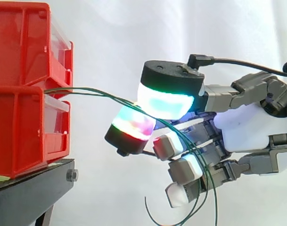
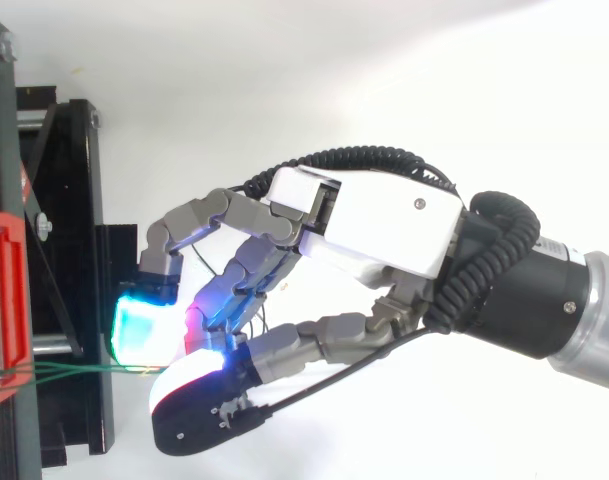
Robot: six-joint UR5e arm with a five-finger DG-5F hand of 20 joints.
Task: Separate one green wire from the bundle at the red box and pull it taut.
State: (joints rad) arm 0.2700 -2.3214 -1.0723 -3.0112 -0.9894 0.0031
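1. The hand (image 1: 249, 129) sat to the right of the work. Its two big glowing pads (image 1: 164, 101) were closed toward each other on the green wires (image 2: 84, 371), one pad above and one below in the side view. The other fingers were curled underneath and held nothing.
2. More than one strand seemed to pass between the pads, so a single wire did not look separated yet.
3. Behind the pinch, the loose ends dropped past the curled fingers and hung below the hand.
4. From the pinch the wires ran left, roughly level — their long axis — to the seam between the two stacked red bins (image 1: 25, 122). They sagged slightly and fanned apart near the bins.
5. The bins stood on a black stand (image 1: 30, 193). Tautening would likely call for a pull straight right along that line — away from the bins.
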